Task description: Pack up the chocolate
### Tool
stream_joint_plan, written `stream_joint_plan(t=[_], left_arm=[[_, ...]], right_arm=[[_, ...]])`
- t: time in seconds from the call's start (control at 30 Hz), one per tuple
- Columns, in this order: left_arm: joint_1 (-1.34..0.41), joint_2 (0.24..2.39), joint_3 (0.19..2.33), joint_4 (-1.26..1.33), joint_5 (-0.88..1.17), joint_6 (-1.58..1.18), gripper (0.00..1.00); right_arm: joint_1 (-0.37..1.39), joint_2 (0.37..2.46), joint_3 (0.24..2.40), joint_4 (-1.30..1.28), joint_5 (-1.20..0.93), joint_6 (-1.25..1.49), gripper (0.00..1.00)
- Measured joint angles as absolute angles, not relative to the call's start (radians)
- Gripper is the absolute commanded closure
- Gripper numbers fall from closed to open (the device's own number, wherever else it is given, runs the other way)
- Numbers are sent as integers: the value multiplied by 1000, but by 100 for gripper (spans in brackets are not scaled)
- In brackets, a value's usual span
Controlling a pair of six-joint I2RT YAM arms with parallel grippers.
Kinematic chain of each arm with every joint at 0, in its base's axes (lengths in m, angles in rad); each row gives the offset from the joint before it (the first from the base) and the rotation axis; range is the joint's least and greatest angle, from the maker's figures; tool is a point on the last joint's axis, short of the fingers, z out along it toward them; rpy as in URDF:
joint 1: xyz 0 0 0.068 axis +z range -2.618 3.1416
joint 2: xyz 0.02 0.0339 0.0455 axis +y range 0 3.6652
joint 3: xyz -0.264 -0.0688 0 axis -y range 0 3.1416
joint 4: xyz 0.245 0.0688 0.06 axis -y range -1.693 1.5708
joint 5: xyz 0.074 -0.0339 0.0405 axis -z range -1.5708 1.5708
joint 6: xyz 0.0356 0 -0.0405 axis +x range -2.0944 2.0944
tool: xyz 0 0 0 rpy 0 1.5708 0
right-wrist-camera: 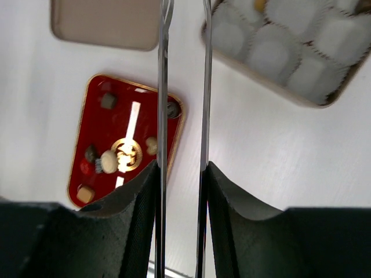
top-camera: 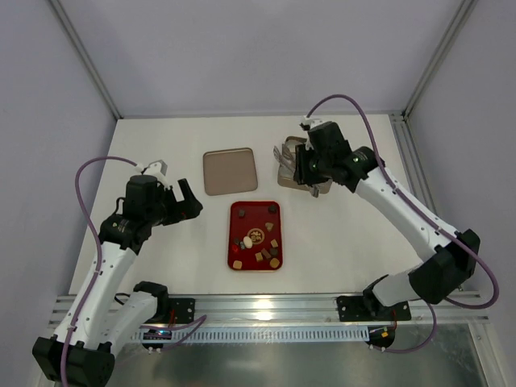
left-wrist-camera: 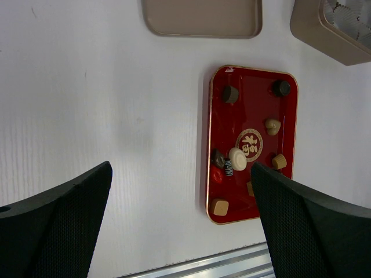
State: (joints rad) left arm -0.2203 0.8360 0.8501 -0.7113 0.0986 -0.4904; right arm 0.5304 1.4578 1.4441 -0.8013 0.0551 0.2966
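Several tiny brown, tan and whitish chocolate pieces (left-wrist-camera: 237, 156) lie in the red rectangular tray (left-wrist-camera: 252, 113) on the white counter (left-wrist-camera: 87, 87). The left hand (left-wrist-camera: 181, 174) hangs wide open and empty beside it; the right hand (right-wrist-camera: 181, 168) pinches metal tweezers (right-wrist-camera: 163, 87) by the tan cup-filled box (right-wrist-camera: 261, 78).

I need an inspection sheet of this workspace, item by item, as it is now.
surface: white table, no damage seen.
job's things: chocolate pieces scattered on the red tray; tan box of white paper cups beyond it.
clutter: tan lid lying flat, left of the box.
grippers: left gripper open, empty; right gripper shut on tweezers, above the box.
cables: purple cables loop in the air, one per side.
surroundings: pale grey walls; metal rail at the near edge.
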Motion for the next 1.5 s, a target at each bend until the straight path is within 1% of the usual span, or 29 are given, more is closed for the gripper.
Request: stream_joint_plan(t=[0.1,0.17,0.3,0.47,0.57,0.8,1.5], left_arm=[[-220,836,850,-712,99,-490,0],[-220,836,850,-711,99,-490,0],[-220,836,850,-712,99,-490,0],[-220,835,850,-712,99,-490,0],[-220,835,850,-711,99,-490,0],[-220,829,850,-712,99,-490,0],[-220,828,850,-711,99,-490,0]], right_arm=[[655,1374,1342,-756,63,371,60],[734,1354,1289,-734,71,430,60],[860,1363,1203,-679,110,543,61],[938,1425,1174,-622,165,654,59],[963,1457,1167,-591,177,698,57],[994,1522,1167,-569,202,750,57],[1035,1549,1167,-561,223,793,57]])
